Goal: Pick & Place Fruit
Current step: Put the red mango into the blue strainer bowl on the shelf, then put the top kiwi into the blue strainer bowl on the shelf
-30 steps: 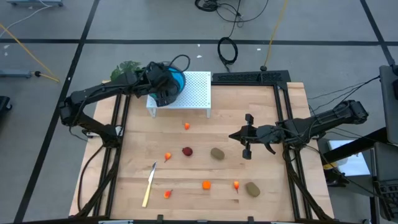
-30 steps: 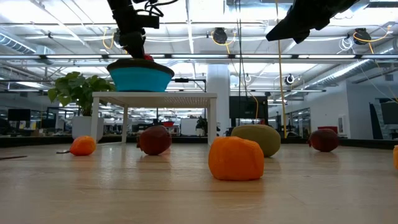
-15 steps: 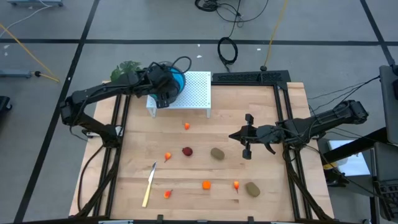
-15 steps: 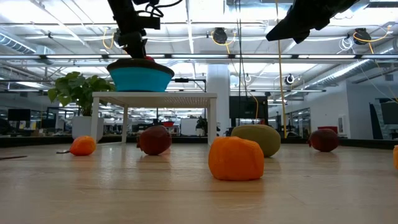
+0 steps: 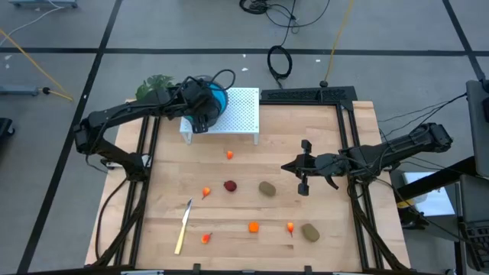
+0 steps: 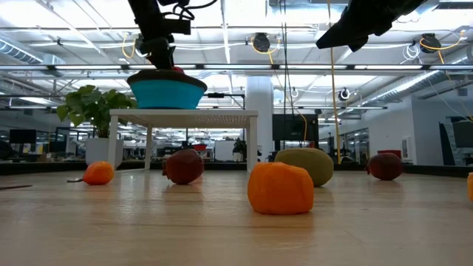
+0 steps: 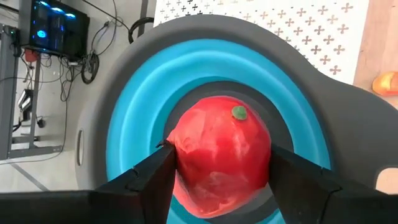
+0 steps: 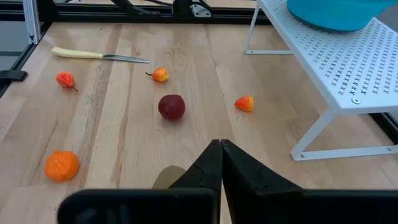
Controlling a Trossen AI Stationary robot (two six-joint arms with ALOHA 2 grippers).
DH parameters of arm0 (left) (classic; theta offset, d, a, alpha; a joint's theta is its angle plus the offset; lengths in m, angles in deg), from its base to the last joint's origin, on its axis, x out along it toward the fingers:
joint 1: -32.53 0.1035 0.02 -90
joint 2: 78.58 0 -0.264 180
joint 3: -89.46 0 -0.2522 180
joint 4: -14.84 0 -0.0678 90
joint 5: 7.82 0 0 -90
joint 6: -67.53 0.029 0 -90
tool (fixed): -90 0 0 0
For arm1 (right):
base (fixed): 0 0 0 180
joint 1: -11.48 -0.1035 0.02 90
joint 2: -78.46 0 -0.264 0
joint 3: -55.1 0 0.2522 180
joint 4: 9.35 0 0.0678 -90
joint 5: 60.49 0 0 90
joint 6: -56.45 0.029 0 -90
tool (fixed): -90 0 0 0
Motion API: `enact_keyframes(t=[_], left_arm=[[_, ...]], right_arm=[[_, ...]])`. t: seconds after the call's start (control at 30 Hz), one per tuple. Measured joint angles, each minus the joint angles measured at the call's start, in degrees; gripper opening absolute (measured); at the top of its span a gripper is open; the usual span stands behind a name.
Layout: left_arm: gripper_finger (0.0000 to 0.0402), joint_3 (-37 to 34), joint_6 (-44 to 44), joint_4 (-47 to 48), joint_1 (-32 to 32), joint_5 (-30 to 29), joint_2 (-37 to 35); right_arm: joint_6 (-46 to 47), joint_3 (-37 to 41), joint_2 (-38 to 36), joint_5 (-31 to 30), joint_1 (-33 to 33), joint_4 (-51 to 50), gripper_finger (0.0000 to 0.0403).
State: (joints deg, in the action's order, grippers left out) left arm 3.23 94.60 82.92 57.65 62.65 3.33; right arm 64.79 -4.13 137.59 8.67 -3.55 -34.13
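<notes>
DONE: one red-orange fruit [image 7: 221,155] sits in the blue bowl [image 7: 134,118] on the white rack [image 5: 241,111], table's 11 o'clock | LEFT: left gripper [image 7: 217,171] straddles it — whether gripping or letting go, cannot tell | RIGHT: right gripper [image 8: 221,155] closed, empty, 3 o'clock | LEFT TO DO: small fruits [image 5: 230,186] on the wood | HIDDEN: bowl's contents from overhead — arm covers them.

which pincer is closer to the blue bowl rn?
Left. The left pincer is over the blue bowl, fingers either side of the red fruit in it. The right pincer hangs above the mid-table, well away.
</notes>
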Motion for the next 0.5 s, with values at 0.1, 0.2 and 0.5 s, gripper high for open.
enact_keyframes(t=[0.1, 0.2, 0.5], left_arm=[[0.0246, 0.00, 0.02, -0.36, 0.00, -0.14, 0.00], [0.0249, 0.00, 1.05, -0.61, -0.01, -2.18, -0.49], [0.0250, 3.09, 2.11, 0.98, -0.46, -8.46, -1.40]], right_arm=[[0.00, 0.00, 0.01, 0.02, 0.00, 0.00, 0.0000], [0.00, 0.00, 0.00, 0.04, -0.01, 0.00, 0.0000], [0.00, 0.00, 0.02, 0.13, -0.01, 0.01, 0.0000]])
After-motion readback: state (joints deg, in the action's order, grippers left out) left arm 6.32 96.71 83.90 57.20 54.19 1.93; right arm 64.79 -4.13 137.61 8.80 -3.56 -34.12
